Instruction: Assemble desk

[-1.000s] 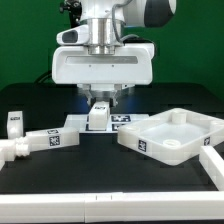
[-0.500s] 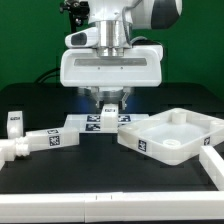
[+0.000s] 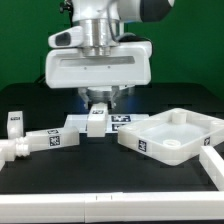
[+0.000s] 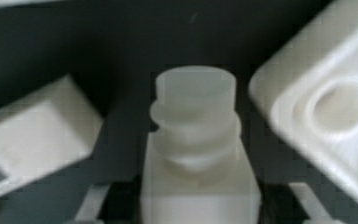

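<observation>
Clamping a white square-post leg [image 3: 97, 121] (round peg at its end), the gripper [image 3: 98, 107] hangs over the table [image 3: 100, 168].

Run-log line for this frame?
gripper: shut on leg | top: exterior view's right of leg, apart | loose legs: at exterior view's left

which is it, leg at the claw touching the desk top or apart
Apart: wrist view shows a dark gap between the leg and the desk top.

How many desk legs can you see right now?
4: a leg in the gripper, two at the exterior view's far left, one lying between them.
</observation>
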`<state>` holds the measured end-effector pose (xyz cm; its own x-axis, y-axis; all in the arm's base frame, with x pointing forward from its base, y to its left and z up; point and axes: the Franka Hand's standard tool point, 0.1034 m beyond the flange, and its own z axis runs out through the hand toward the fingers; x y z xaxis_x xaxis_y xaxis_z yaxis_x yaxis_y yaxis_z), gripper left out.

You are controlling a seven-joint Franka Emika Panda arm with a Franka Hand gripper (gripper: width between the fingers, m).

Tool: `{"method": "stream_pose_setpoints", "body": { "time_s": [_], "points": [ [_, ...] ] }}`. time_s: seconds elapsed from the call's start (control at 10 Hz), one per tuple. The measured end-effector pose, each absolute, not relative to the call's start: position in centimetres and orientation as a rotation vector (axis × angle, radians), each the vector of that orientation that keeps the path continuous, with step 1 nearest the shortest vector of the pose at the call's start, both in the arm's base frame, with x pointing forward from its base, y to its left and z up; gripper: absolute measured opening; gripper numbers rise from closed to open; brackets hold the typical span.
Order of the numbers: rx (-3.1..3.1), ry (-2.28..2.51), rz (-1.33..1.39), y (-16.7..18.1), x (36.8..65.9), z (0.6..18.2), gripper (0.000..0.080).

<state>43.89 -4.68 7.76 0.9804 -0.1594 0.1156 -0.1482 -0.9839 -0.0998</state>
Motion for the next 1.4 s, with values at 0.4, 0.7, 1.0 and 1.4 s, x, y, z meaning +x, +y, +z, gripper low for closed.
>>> {"method": "stream_pose_setpoints", "body": {
  "time_s": [0.4,0.7,1.0,1.4],
  "points": [
    [-2.976,0.322,-0.064,-4.8,45.0,8.3,0.0284],
    [-3.019,0.301,-0.084,-4.8,43.0,6.0,0.0284],
    [-3.034,0.312,-0.066,-5.3,41.8,4.1,0.0284],
    [-3.074,0.283,-0.087,-4.0,40.1,1.7,0.0284]
  ]
}}
